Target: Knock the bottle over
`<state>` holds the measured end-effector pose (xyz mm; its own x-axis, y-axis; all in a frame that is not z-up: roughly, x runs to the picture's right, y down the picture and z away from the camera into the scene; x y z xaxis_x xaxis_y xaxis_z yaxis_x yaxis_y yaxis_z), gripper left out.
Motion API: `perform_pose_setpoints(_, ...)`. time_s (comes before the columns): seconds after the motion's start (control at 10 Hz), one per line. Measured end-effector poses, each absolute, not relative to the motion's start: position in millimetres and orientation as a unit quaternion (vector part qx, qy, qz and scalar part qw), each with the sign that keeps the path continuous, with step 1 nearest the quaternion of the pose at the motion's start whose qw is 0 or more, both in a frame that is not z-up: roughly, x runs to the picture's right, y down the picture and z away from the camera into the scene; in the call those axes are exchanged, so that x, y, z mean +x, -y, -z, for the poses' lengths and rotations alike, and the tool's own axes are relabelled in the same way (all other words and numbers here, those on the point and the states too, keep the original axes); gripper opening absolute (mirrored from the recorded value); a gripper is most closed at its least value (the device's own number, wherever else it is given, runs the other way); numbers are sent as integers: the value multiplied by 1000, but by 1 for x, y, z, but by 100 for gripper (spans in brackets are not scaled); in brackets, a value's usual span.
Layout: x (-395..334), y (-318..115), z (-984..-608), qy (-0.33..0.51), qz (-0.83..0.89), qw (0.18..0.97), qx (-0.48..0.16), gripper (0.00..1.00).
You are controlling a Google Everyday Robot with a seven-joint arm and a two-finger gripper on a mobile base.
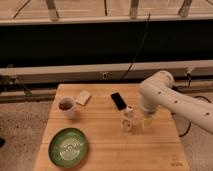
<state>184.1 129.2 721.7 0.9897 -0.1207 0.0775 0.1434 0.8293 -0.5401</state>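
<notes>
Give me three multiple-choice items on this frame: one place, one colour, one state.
1. Where is the gripper?
A) over the plate
B) just right of the bottle in the picture
C) at the mug

2. What colour is the plate?
A) green
B) red
C) blue

3. How is the bottle?
A) lying on its side
B) upright
C) inside the mug

Answers:
1 B: the gripper hangs well above the table, close beside the bottle, far from plate and mug.
2 A: the plate is green with pale rings.
3 B: the bottle stands cap up on the table, not yet knocked over.
</notes>
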Motion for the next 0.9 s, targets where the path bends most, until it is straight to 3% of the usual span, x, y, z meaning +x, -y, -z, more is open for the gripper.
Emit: perform_pose_setpoints(0.9, 151, -133, -723, 38, 111, 951, -285, 80)
